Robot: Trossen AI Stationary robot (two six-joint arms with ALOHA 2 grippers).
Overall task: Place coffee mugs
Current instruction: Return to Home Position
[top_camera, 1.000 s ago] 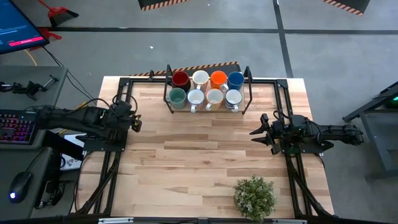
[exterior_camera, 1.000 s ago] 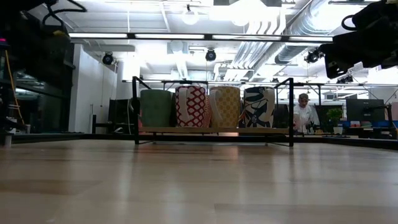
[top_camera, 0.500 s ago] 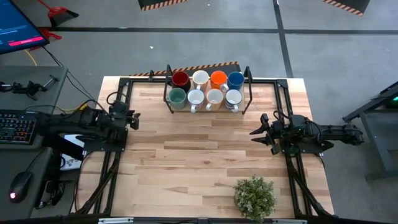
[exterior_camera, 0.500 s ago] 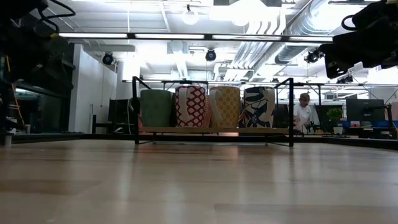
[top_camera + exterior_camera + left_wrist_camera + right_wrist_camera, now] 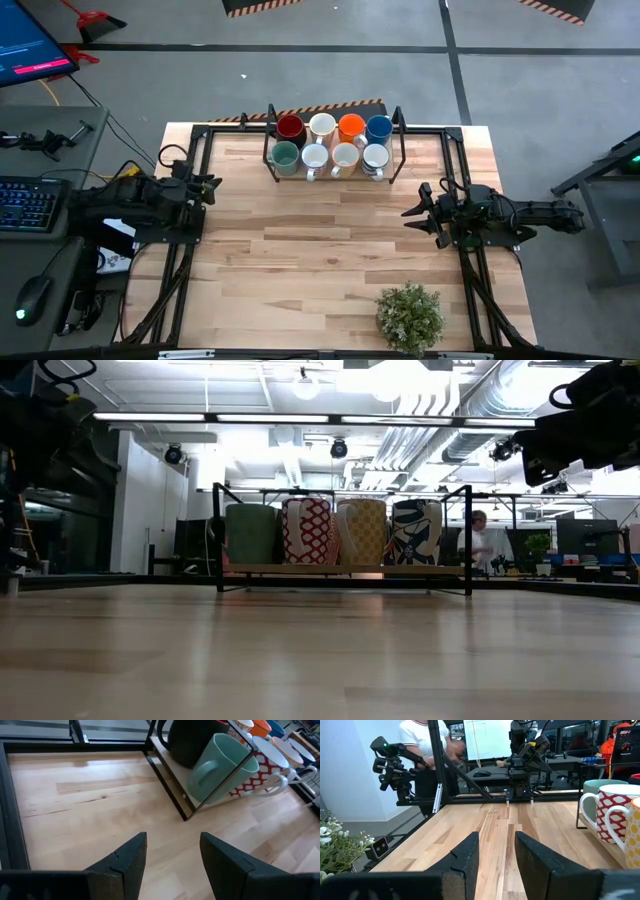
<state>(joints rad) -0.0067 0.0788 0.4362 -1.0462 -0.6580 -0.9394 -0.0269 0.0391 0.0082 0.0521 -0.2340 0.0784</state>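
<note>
Where one rack (image 5: 340, 570) stands, eight mugs (image 5: 345, 155) sit, four per row.

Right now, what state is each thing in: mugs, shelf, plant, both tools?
Eight mugs: upright, all on the shelf, two rows of four.
Shelf: standing, full.
Plant: upright, untouched.
Left tool: open, empty, at the table's left side.
Right tool: open, empty, at the right side.

8 mugs (image 5: 345, 155) in rack (image 5: 402, 150), far-ctr table (image 5: 300, 250).

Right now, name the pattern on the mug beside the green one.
That mug: red lattice on white; low view shows it best.
</note>
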